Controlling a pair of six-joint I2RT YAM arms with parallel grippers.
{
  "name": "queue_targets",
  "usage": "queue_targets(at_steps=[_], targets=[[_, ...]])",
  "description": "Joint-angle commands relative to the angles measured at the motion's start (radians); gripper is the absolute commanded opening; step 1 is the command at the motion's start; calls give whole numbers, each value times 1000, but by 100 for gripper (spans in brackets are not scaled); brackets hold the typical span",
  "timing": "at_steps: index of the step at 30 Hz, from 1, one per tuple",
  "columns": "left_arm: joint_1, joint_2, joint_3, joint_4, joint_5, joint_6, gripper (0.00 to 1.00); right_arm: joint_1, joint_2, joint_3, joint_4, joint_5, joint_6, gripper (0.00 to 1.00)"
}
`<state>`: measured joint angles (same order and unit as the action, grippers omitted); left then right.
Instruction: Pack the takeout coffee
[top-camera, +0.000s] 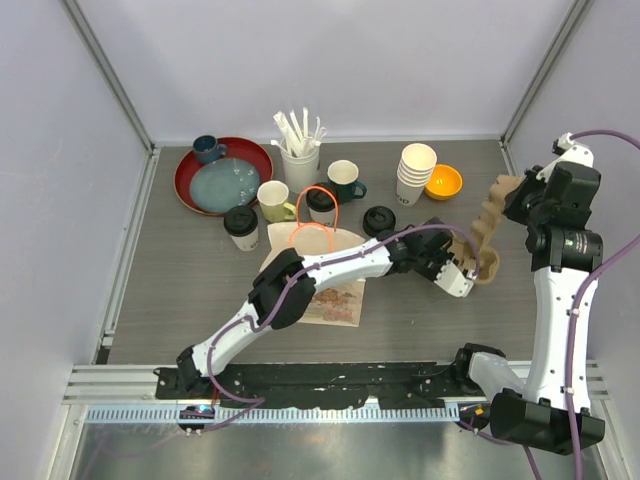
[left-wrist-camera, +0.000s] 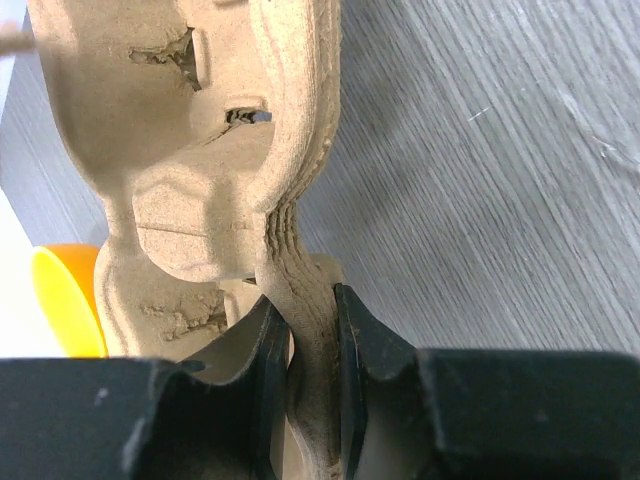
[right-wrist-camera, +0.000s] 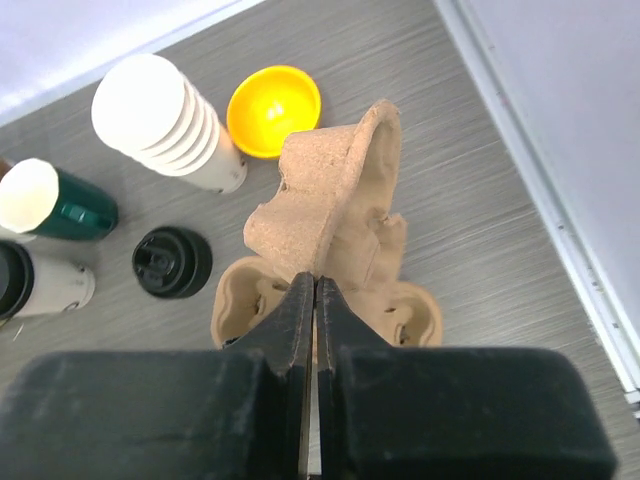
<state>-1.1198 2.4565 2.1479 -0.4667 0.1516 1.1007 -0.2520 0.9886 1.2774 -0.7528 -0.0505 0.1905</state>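
Left gripper (left-wrist-camera: 312, 330): jaws clamped on one rim of the pulp cup carrier (top-camera: 490, 225). Right gripper (right-wrist-camera: 316, 300): jaws pinched together on the carrier's opposite edge (the carrier stands on edge between the two arms, at the right side of the table (top-camera: 180, 300)). The takeout coffee cups (top-camera: 379, 221), cream paper with black lids, stand upright on the table left of the carrier, apart from both grippers. The nearest is beside the green mug.

Back left: red plate (top-camera: 185, 195) carrying a blue dish (top-camera: 224, 187) and dark mug (top-camera: 208, 149). Further right: yellow mug (top-camera: 273, 198), green mug (top-camera: 346, 182), stack of lidless cups (top-camera: 415, 170) just beside an orange bowl (top-camera: 443, 181).
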Motion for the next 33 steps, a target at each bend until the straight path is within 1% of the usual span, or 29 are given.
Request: queue_targets(at_steps=[1,3,6,7,9,10,13,17,19,21,22,27,28,30,33], targets=[[-6,35,17,140,-21,-1,18,-4,-10,75,46,167,-25,1],[-8,48,41,167,-21,-21,19,-3,-11,86,43,211,-34,1],[-12,82,69,226,-40,-50,25,-3,-16,102,44,244,-48,1],[-12,90,73,247,-65,-55,33,-3,-13,106,44,244,-54,1],[-17,110,76,310,-92,-62,43,-3,-8,105,41,241,-54,1],[-18,111,78,324,-101,-67,53,-3,-10,99,41,238,-57,1],[-20,107,93,329,-113,-99,66,-3,-18,91,44,247,-60,1],[-26,70,145,246,-75,-163,72,-1,-21,102,38,262,-65,1],[-29,30,176,156,-40,-196,76,-3,-18,117,35,270,-66,1],[-34,3,200,97,12,-219,77,-1,-15,128,27,281,-71,1],[-35,-23,208,42,25,-229,78,-3,-10,147,23,291,-72,1],[-49,-97,251,-130,127,-286,78,-3,-2,221,-25,317,-79,1],[-54,-114,254,-194,146,-304,78,-3,-1,244,-29,320,-79,1],[-64,-166,262,-243,176,-332,78,-3,1,258,-46,317,-77,1],[-71,-231,297,-344,236,-421,79,-1,5,269,-63,288,-79,1]])
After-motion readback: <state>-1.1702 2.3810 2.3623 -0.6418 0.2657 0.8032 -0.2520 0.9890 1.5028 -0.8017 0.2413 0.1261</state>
